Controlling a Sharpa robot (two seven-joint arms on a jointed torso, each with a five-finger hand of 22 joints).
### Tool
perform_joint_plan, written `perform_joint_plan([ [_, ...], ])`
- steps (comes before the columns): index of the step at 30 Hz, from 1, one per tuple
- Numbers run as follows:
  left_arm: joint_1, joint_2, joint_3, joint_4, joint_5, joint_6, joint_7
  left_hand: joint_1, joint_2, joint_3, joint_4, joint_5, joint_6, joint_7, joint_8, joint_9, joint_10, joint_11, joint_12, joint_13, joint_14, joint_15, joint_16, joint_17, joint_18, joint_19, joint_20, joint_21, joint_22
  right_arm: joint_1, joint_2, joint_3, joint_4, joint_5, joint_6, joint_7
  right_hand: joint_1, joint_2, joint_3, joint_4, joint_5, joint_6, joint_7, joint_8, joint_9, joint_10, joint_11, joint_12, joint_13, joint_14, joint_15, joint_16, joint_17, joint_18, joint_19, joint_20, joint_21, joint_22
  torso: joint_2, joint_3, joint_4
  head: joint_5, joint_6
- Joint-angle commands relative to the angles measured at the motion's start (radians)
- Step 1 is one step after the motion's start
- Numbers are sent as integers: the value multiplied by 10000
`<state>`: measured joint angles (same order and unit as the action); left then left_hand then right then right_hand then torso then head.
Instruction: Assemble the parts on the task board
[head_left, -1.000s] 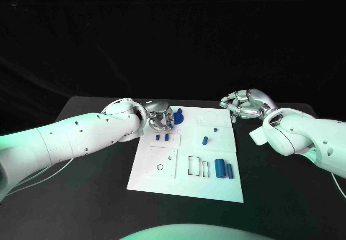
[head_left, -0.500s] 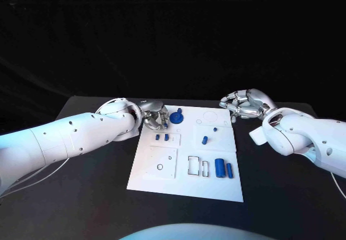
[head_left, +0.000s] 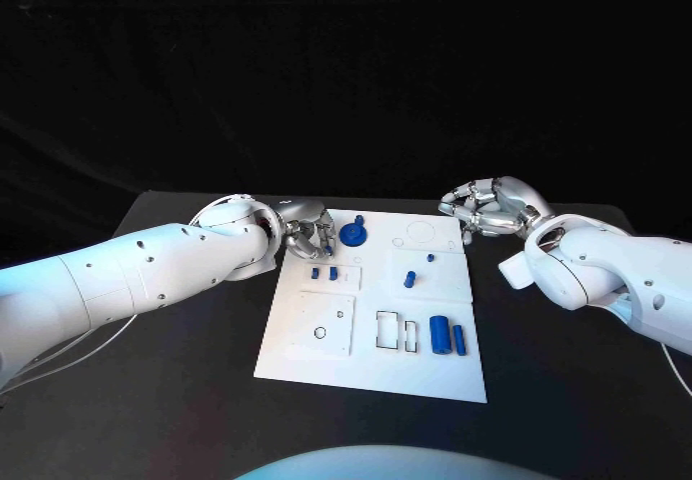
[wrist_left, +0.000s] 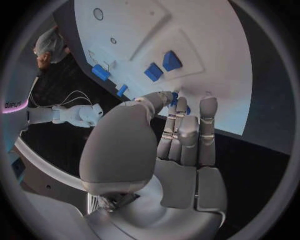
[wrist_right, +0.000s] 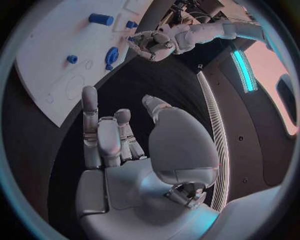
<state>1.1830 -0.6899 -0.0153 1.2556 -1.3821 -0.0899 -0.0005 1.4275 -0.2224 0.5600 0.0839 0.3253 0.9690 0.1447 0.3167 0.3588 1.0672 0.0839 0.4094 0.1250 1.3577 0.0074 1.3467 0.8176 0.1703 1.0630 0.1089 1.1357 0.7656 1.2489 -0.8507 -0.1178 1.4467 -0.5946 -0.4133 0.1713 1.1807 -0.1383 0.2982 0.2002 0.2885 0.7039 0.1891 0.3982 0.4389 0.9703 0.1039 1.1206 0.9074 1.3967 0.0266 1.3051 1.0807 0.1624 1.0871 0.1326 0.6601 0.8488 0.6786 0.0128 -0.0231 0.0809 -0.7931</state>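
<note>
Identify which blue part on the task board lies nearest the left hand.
The small blue part at the left hand's fingertips; the others lie farther from the hand.

Head view: looks down from above the near table edge, facing forward; takes in the whole board (head_left: 372, 305) at mid range, with both arms entering from the sides.
Left wrist view: sits behind the left hand (wrist_left: 169, 150), close to it; faces past the fingers onto the board (wrist_left: 206, 55) at close range.
Right wrist view: sits behind the right hand (wrist_right: 125, 150); faces across the dark table toward the board's far end (wrist_right: 50, 65) and the left hand (wrist_right: 153, 45).
Shared: all three views take in the board; head and right wrist views both take in the left hand (head_left: 310, 235).
</note>
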Motion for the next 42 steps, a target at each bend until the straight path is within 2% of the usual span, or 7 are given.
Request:
perform_joint_plan([
  [1,-5,31,10,-10,-192,224,-109,-48,-2,-16,-58,4,-7,39,-54,-8,58,-23,-65,-9,-43,2,-42,-9,-34,-85,6,-18,-8,-8,8,1,2,-103,146,43,106,-6,-2,61,39,-1,-28,61,13,-34,0,3,-16,-51,19,-55,14,199,-64,-1,-65,-13,5,3,-12,13,13],
  [23,-6,341,8,-193,-692,517,-280,-82,-10,-60,-62,-27,14,36,-81,-5,105,-20,-126,-6,-61,10,-64,-28,-37,-98,14,-35,-15,-21,26,0,-4,-104,159,50,106,-6,-2,61,39,-1,-28,61,13,-34,0,3,-16,-51,19,-55,14,199,-64,-1,-65,-13,1,2,-13,38,-3],
  [42,-9,334,8,-204,-924,370,-423,-21,57,-100,-131,-26,140,-17,-67,25,271,-78,-140,45,-23,-33,-39,30,-54,-25,4,17,88,-43,25,0,-21,-107,161,61,125,-2,-12,70,39,-10,-36,105,20,-41,-7,8,-50,-55,11,-72,-2,202,-45,-5,-101,-29,5,-4,-6,40,-5],
])
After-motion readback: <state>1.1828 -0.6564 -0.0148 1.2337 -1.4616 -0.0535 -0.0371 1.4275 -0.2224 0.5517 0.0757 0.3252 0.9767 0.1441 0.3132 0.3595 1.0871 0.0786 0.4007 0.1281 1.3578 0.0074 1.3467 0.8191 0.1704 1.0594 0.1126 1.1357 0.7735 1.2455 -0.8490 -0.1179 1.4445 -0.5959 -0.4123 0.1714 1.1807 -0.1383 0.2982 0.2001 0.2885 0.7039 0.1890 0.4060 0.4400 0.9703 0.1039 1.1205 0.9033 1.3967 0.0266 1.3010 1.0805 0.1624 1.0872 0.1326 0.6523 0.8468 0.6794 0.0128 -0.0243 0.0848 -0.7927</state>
